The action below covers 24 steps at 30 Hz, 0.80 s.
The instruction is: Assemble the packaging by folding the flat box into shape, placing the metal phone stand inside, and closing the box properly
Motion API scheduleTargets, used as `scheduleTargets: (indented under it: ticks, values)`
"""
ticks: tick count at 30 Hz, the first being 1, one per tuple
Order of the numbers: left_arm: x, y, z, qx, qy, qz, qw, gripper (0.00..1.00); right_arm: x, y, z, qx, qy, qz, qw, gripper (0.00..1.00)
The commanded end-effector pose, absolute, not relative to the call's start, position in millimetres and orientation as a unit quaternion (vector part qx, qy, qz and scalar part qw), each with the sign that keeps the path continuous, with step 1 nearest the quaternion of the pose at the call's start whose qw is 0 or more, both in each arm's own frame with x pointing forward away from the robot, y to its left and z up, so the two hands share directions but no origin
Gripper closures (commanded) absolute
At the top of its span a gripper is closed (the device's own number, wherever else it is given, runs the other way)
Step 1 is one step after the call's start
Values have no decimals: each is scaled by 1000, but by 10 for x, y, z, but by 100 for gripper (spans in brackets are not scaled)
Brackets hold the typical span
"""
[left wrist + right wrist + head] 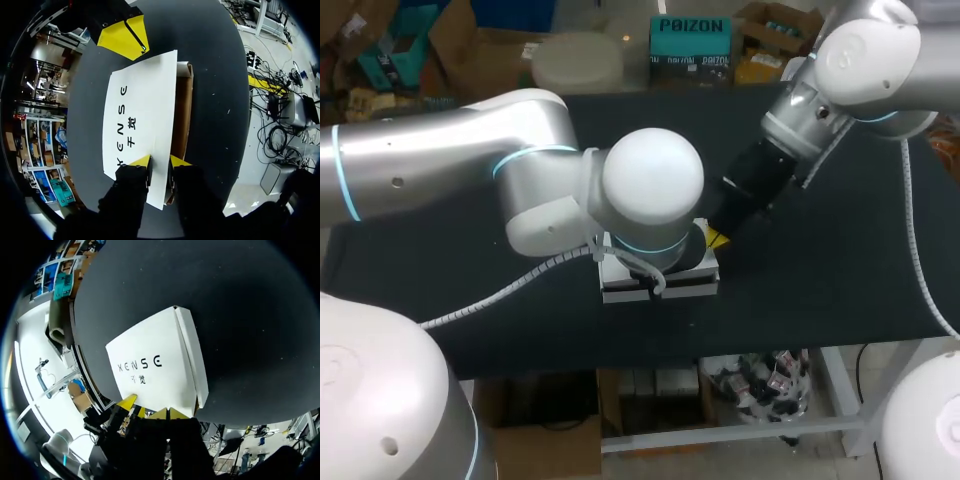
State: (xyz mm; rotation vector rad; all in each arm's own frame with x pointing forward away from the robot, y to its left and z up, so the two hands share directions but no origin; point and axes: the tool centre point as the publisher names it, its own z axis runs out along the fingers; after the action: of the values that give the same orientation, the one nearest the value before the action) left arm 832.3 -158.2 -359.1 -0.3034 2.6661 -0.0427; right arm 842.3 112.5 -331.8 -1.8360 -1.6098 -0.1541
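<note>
The white box [685, 288] sits on the dark worktop [820, 270], and from overhead my left arm's wrist hides most of it. The left wrist camera fills that in. The left claw [160, 162] is partly open at the box's lid, with one yellow tip on the white top, the other on the open side, and the lid's edge between them. Only this view catches the brown cardboard lining [182, 115] beside the lid; the right wrist camera sees just white panels. The right claw [168, 414], tips pressed together and gripping nothing, sits at the lid's far corner.
</note>
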Motion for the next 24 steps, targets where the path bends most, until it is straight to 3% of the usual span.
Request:
scheduleTargets:
  ticks: [1,24]
  values:
    - [8304,-1613,-3583,-111,967,-10,229,78,8441,1171,-3382,-702,-620,-50,346,100]
    - [8290,-1627,-3573,-111,968,-7,225,74,8389,1126,-3514,-701,-613,-43,363,100]
